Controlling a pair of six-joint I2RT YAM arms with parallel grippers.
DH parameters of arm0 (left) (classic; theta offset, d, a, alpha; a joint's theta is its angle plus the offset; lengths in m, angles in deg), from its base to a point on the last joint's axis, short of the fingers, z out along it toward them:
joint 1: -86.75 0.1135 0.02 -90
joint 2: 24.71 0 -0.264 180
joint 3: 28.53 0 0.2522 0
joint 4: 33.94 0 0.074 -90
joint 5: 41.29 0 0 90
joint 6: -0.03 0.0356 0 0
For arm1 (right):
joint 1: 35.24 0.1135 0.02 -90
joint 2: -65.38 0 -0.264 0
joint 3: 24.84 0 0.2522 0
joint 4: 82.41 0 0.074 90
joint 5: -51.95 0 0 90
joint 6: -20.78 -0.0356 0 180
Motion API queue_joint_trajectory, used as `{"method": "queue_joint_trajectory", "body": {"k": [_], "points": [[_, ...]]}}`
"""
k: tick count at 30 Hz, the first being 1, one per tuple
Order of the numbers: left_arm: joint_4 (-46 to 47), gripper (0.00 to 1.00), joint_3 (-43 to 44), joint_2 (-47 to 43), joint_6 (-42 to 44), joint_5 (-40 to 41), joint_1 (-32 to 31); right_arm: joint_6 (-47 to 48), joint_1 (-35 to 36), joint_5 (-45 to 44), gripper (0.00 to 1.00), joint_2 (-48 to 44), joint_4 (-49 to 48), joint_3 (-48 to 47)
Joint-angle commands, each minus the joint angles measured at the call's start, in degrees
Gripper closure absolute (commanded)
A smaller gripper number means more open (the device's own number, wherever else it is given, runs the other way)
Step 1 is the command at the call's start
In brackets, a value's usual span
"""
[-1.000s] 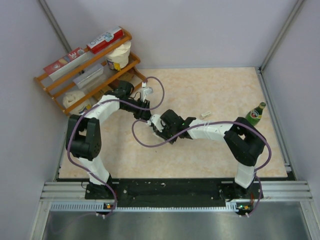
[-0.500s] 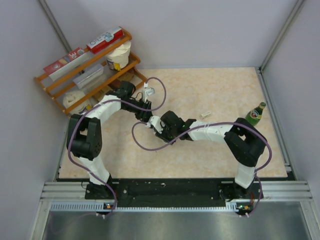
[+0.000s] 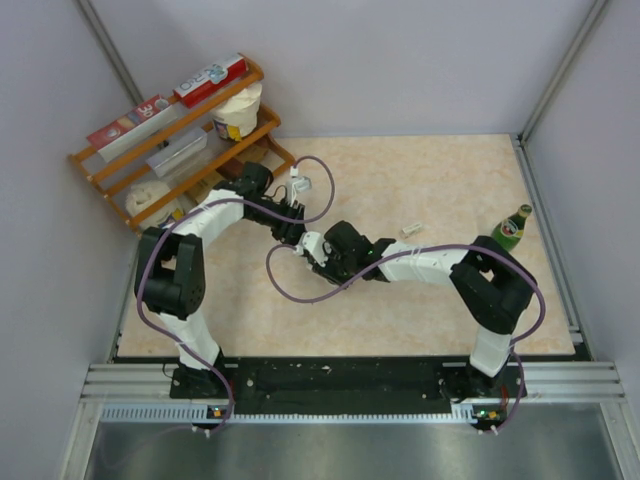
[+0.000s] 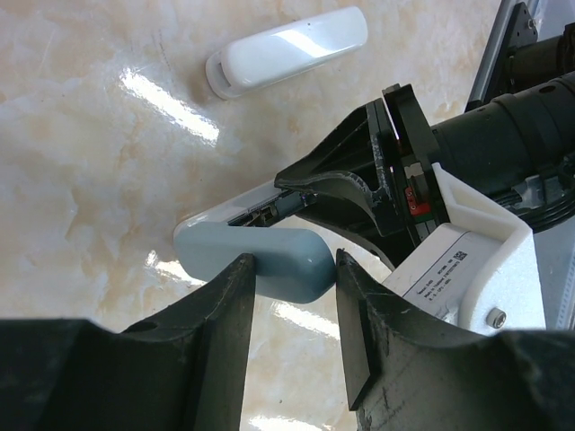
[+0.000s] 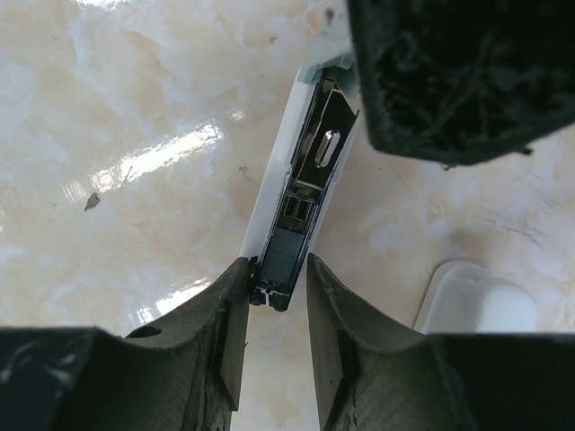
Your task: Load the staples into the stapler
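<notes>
Two claws: right gripper [image 5: 276, 269] pinches the stapler [image 5: 301, 180] tight, steadying it for loading. Left gripper [image 4: 295, 265] straddles the lid [image 4: 278, 251]; grip unclear.

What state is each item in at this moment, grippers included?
blue-grey stapler, hinged open, magazine exposed
right gripper, shut on the magazine's end
left gripper, straddling the lid, grip unclear
white stapler, closed, lying untouched
staples, lying apart, not yet loaded
bottle, upright

My left arm [image 3: 215, 212] and right arm [image 3: 425, 265] are white shells over black joints, each trailing a purple cable [image 3: 290, 285]. My jaws are black, on a white mount [image 4: 467, 260] with a screw [image 4: 495, 317].
</notes>
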Motion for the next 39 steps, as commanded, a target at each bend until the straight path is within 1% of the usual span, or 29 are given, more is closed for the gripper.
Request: {"method": "queue_joint_trajectory", "body": {"k": [1,7,10,12,14,16,21,28,32,39], "points": [[-3.58,0.55,1.84,0.86,1.69,-4.45,-1.57,0.35,-1.74,-0.29,0.69,-0.98,-1.74,0.81],[-4.02,0.53,2.01,0.6,2.04,-5.16,-1.74,0.61,-1.83,0.24,0.69,-1.16,-1.91,1.07],[-4.11,0.5,1.92,0.6,2.13,-5.16,-1.92,0.7,-1.74,0.06,0.69,-1.16,-2.18,1.33],[-4.2,0.46,1.84,0.51,2.22,-5.33,-2.0,0.7,-1.83,-0.03,0.69,-1.07,-2.18,1.25],[-4.64,0.39,2.1,0.42,2.83,-6.12,-2.0,0.61,-1.74,-0.03,0.69,-1.16,-2.27,1.42],[-5.25,0.26,2.45,0.25,3.27,-7.09,-2.0,0.61,-1.83,-0.03,0.69,-1.16,-2.26,1.33],[-6.92,0.02,3.77,-0.72,4.68,-7.35,-1.74,0.61,-1.83,0.06,0.7,-1.16,-2.44,1.51],[-7.8,0.02,4.56,-1.6,5.2,-7.18,-0.95,0.61,-2.0,0.59,0.7,-1.69,-2.62,1.69],[-10.17,0.02,5.96,-2.3,6.7,-7.27,0.54,0.7,-2.18,0.76,0.7,-1.95,-2.7,2.04],[-12.46,0.02,5.79,-4.41,8.72,-3.93,2.48,0.35,-2.97,2.35,0.69,-4.23,-2.53,3.53]]}}
